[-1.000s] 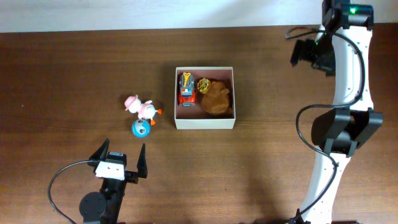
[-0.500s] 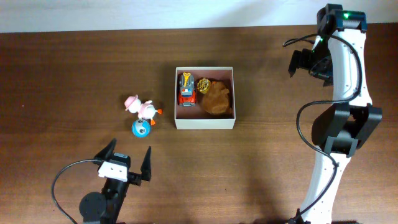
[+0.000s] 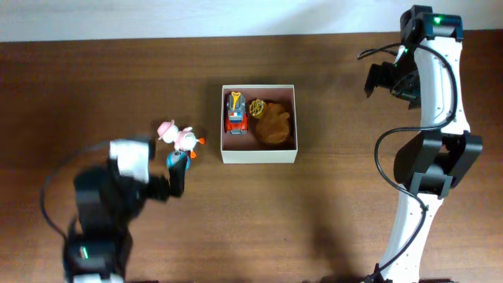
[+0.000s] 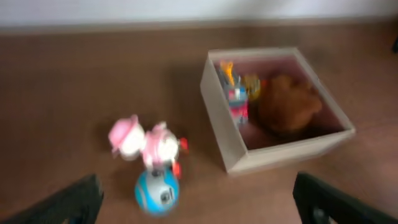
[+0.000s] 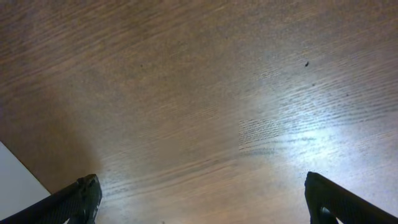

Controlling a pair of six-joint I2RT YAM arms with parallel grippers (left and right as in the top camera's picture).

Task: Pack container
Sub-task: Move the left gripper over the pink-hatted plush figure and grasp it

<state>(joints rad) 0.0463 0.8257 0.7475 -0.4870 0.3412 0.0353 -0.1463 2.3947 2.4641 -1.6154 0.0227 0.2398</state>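
Observation:
The container (image 3: 259, 156) is a square shallow cardboard box at the table's middle; it also shows in the left wrist view (image 4: 283, 154). Inside it lie a red-and-blue toy car (image 3: 236, 115), a small yellow toy (image 3: 257, 105) and a brown plush (image 3: 273, 126). To its left stand a pink-and-white duck toy (image 3: 181, 137) and a blue ball (image 4: 157, 191). My left gripper (image 3: 171, 179) is open and empty, still high above the table and nearing the ball, which lies ahead of and well below its fingers (image 4: 199, 200). My right gripper (image 3: 385, 79) is open and empty at the far right, over bare wood (image 5: 202, 199).
The right arm's white links (image 3: 428, 181) stand along the right side of the table. A pale wall edge (image 3: 196, 20) runs along the back. Brown wood surrounds the box.
My left arm has swung up and forward from the front edge toward the blue ball, blurred by motion. The right arm has hardly moved. The toys and box stay put.

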